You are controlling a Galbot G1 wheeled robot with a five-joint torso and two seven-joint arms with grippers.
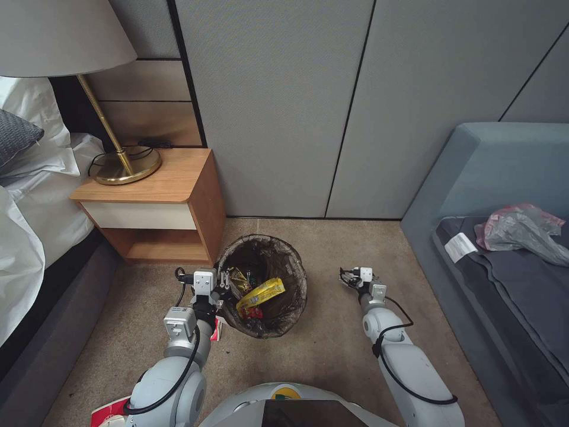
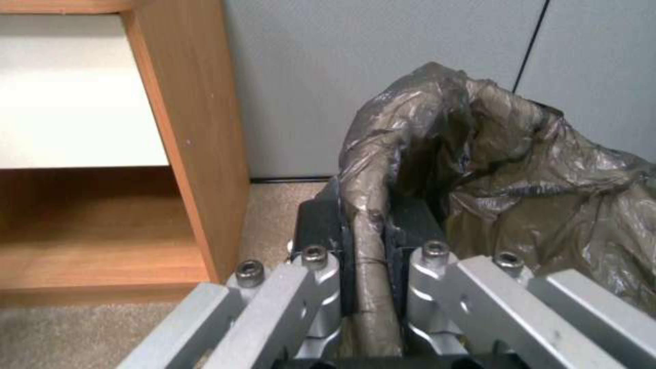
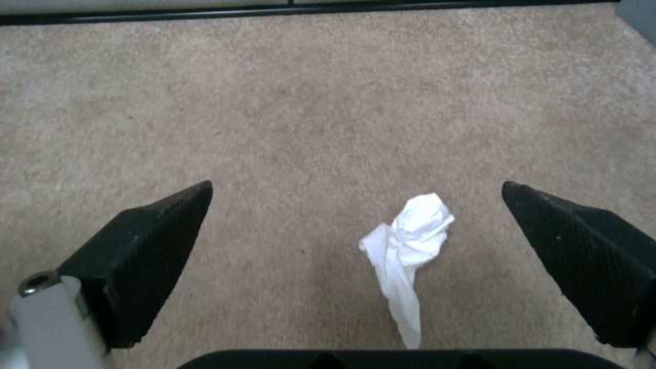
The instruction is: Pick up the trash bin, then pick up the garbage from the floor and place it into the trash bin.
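One bin [image 1: 264, 284] at lower centre of head view, beside one nightstand [image 1: 160, 204], holding about three wrappers [image 1: 261, 295]. Left gripper [image 2: 369, 251] clamped narrow on bin rim, bag pinched between pads. Right gripper [image 3: 355, 225] at centre right, spread wide above carpet [image 3: 307, 113], gripping nothing. One white scrap [image 3: 409, 246] between its fingers.

A bedroom. A bed [image 1: 29, 201] with white linen lies far left beside a wooden nightstand [image 1: 155, 204] bearing a brass lamp [image 1: 112, 148]. Carpet [image 1: 332, 344] covers the floor.
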